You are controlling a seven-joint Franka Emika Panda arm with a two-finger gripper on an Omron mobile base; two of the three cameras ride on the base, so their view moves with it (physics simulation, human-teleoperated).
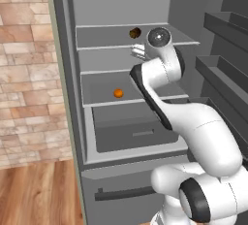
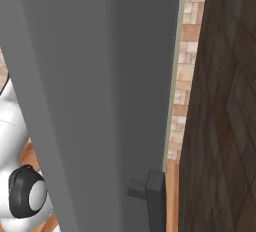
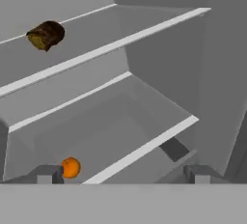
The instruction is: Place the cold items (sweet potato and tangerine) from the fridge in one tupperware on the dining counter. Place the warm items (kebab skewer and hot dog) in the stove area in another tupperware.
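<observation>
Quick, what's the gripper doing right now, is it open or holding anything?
Gripper: open, holding nothing; its dark finger tips stand wide apart inside the tall grey fridge, clear of the small bright orange tangerine and the dark brown lumpy sweet potato.

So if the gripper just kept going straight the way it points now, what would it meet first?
Probably the fridge interior: the open gripper aims between the shelves toward the back wall. The sweet potato sits up left and the tangerine low left, both off that line, though depth is hard to judge.
</observation>
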